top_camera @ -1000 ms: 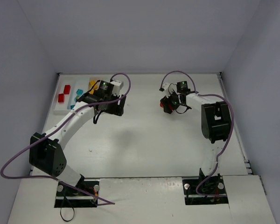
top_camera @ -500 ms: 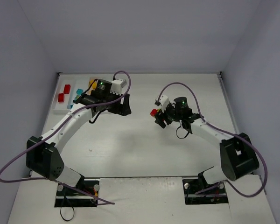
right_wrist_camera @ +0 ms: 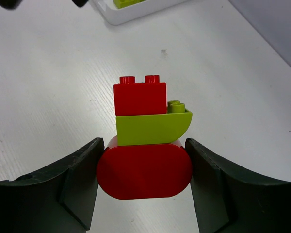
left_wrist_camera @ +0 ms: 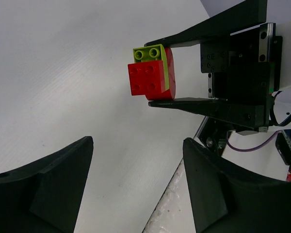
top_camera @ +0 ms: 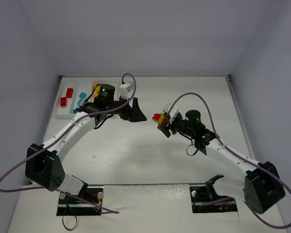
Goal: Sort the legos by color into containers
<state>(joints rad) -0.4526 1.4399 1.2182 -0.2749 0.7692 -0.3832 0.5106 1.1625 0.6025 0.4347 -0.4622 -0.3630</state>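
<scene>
A white table with a finely ribbed surface stands enclosed by plain pale grey walls.
</scene>
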